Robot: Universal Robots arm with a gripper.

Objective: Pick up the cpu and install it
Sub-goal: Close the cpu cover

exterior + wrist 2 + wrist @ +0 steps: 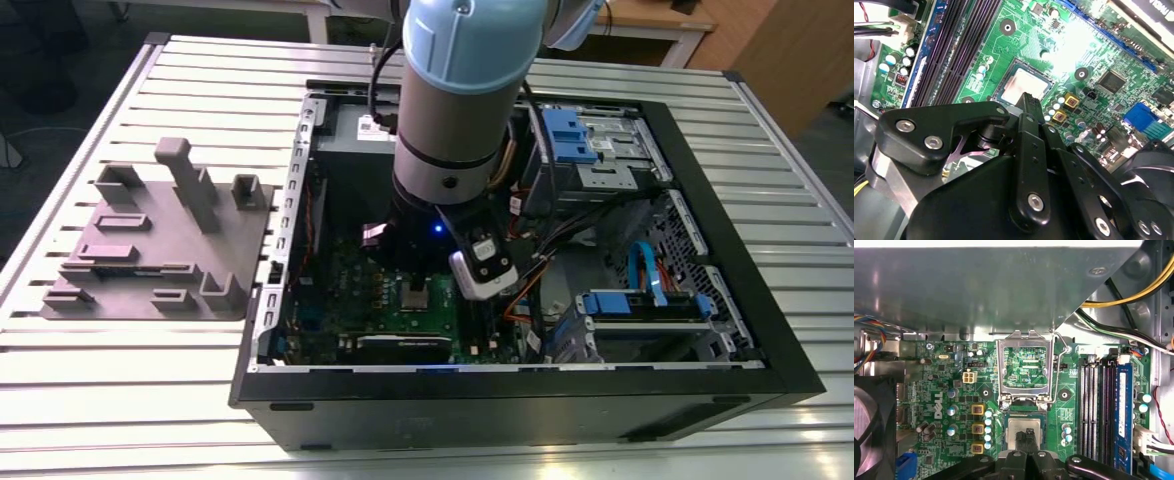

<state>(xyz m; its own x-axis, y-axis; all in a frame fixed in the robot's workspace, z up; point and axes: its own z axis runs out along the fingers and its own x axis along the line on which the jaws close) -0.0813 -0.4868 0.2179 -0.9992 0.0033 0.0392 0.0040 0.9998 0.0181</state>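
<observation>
one ribbed metal bench carries it all: an open computer case in the middle, a grey moulded tray at the exterior view's left. inside the case lies the green motherboard, its shiny socket frame swung up and open. the arm reaches down over the board. smallest is the cpu, lying flat in the socket just beside the frame's hinge. the tool sits right over it with its tips drawn together in both wrist views; whether they touch the chip i cannot tell. the chip looks light, stiff, slippery-topped and fragile underneath; best taken by its edges.
</observation>
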